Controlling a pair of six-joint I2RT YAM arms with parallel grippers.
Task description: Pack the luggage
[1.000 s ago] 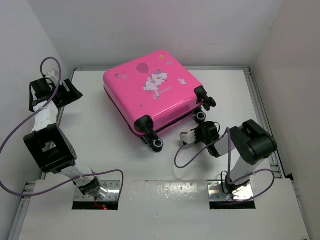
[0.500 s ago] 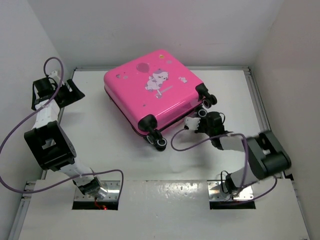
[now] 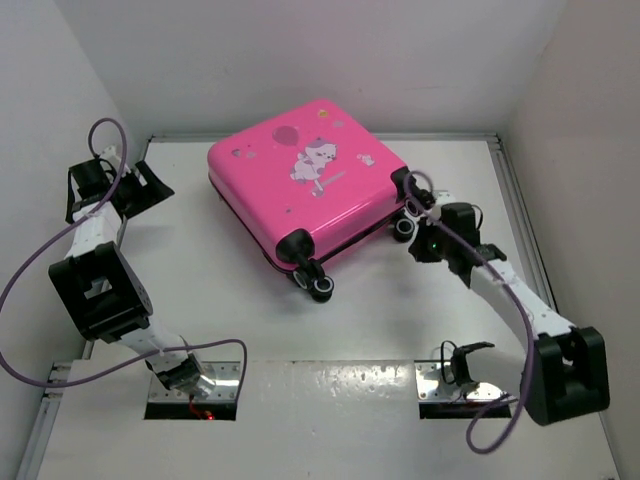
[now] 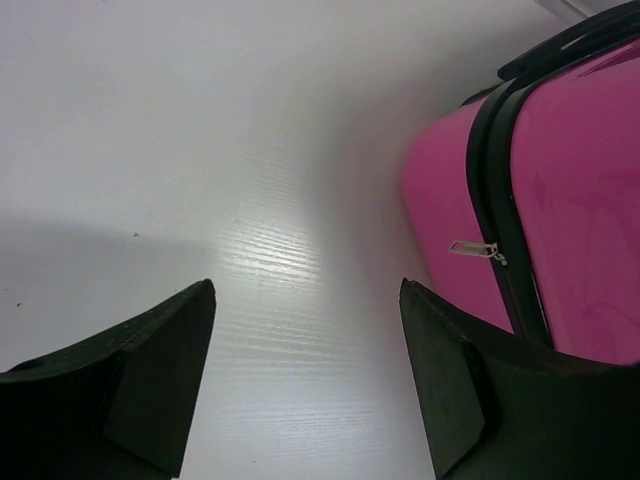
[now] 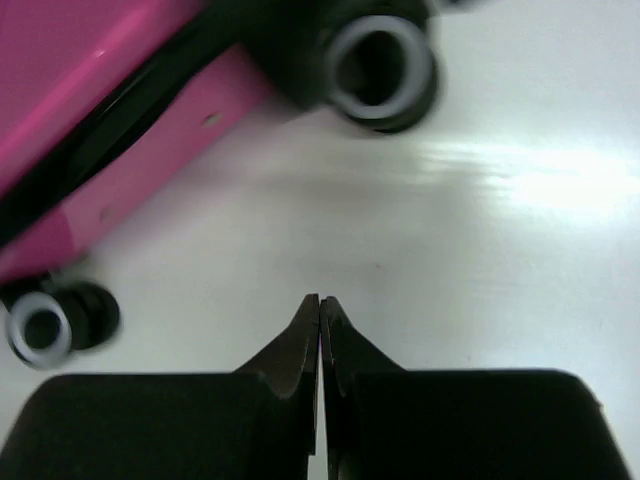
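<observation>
**On the table [image 3: 215,290]: luggage [image 3: 310,190] closed, nothing gripped**

Toward twelve o'clock the luggage lies flat, printed shell up, its wheels pointing to about five. At its four-o'clock corner the right gripper [image 5: 320,300] hangs low just beside a wheel [image 5: 380,62], jaws pressed tight together on nothing. To my eye a closed tip there is meant to nudge or steady the shell rather than grab it. Out at nine o'clock the left gripper [image 4: 305,290] stands wide open and empty, facing the zipper pull [image 4: 475,250] on the side seam, likely lined up to catch it. Packing looks not yet begun.
</observation>
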